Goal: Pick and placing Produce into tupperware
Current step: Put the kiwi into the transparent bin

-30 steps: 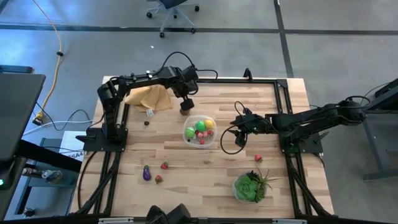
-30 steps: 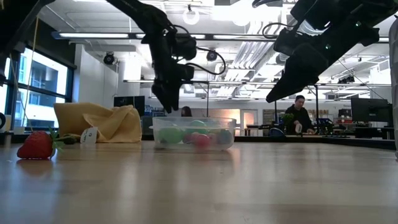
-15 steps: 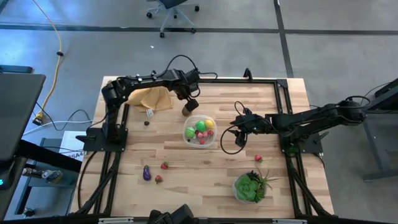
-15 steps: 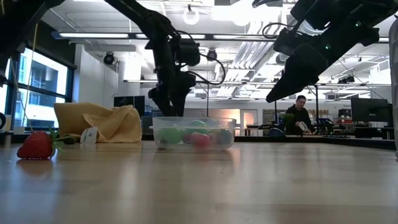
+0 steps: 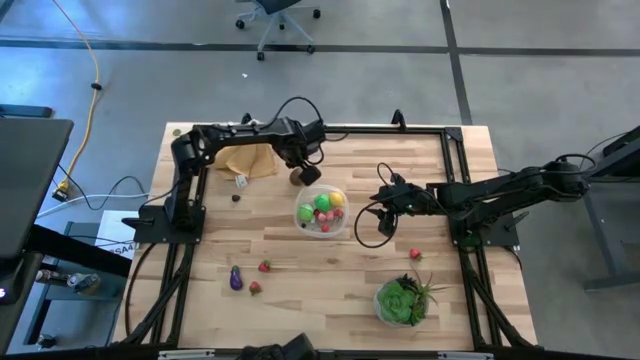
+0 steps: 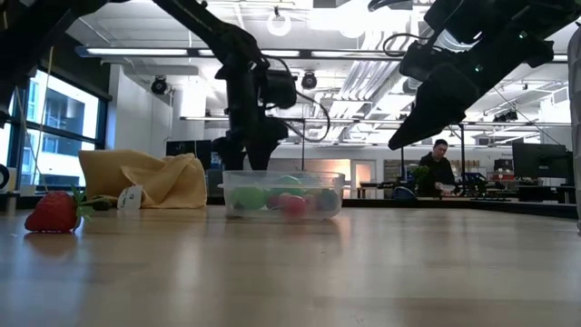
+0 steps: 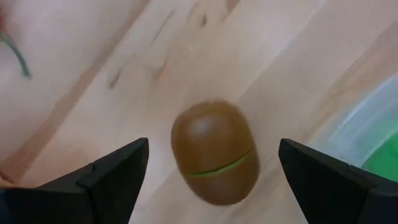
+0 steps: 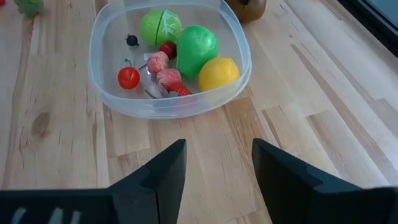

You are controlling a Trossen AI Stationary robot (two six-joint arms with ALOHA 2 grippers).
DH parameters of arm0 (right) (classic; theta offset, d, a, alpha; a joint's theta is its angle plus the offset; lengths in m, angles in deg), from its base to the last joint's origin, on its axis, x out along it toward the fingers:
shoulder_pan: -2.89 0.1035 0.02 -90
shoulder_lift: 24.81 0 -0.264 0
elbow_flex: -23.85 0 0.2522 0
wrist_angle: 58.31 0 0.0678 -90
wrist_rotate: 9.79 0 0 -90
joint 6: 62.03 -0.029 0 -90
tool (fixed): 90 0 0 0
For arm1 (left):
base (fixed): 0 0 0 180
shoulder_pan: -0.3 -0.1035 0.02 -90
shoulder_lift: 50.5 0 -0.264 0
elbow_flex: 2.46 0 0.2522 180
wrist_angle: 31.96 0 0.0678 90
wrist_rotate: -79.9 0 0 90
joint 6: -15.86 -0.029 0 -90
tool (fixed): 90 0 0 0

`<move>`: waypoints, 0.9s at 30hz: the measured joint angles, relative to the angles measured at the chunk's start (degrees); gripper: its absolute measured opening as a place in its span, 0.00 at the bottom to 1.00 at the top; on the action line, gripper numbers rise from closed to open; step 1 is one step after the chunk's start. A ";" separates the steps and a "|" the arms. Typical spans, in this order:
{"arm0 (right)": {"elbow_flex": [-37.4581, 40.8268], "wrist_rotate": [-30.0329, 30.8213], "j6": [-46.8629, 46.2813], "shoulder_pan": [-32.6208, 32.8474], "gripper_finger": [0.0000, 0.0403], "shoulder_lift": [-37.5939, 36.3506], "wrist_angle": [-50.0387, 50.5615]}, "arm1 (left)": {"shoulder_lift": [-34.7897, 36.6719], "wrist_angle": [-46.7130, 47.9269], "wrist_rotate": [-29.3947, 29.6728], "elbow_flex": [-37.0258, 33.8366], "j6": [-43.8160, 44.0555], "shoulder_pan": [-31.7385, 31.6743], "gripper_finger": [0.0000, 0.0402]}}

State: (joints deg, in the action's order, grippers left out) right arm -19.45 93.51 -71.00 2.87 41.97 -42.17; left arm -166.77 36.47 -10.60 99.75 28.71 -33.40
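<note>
The left gripper [image 5: 305, 174] hangs over a brown kiwi [image 7: 214, 160] that lies on the counter [image 5: 330, 275] just beyond the far-left rim of the round clear tupperware [image 5: 321, 210]. Its fingers [image 7: 115, 174] are spread wide, one on each side of the kiwi, and neither touches it. The kiwi is smooth and egg-shaped, so if the fingers close off-centre it will likely squirt out sideways and roll, perhaps under the yellow cloth [image 5: 243, 158] further left or against the container wall. That wall stands very close to one finger; a descent that drifts rightward could catch the rim and shove or tip the light tupperware, spilling the limes, lemon [image 8: 219, 73] and small red pieces already inside.

The right gripper [image 5: 378, 205] waits to the right of the tupperware, fingers partly parted and holding nothing. It is close enough that a carry across the container could crowd it.

Still out on the counter are an eggplant [image 5: 236, 279] and two strawberries [image 5: 264, 266] near the left front, another strawberry [image 5: 415, 254] toward the right near the leafy plant [image 5: 404, 298], and a small dark piece [image 5: 235, 198] by the cloth. The container already looks fairly full, so a kiwi released from too high may bounce off the heap and over the rim.
</note>
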 joint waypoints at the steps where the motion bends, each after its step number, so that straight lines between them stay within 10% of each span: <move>1: 0.00 0.02 0.00 0.00 0.44 0.01 0.02 | -0.34 0.16 0.05 -0.04 0.44 0.01 0.87; 27: 0.00 0.00 0.00 0.02 0.44 0.00 0.00 | -3.26 -0.65 -0.32 -0.02 5.43 2.19 0.87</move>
State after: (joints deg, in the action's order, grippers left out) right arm -19.45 93.51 -70.99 2.89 41.97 -42.17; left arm -170.04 35.82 -10.92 99.74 34.14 -31.21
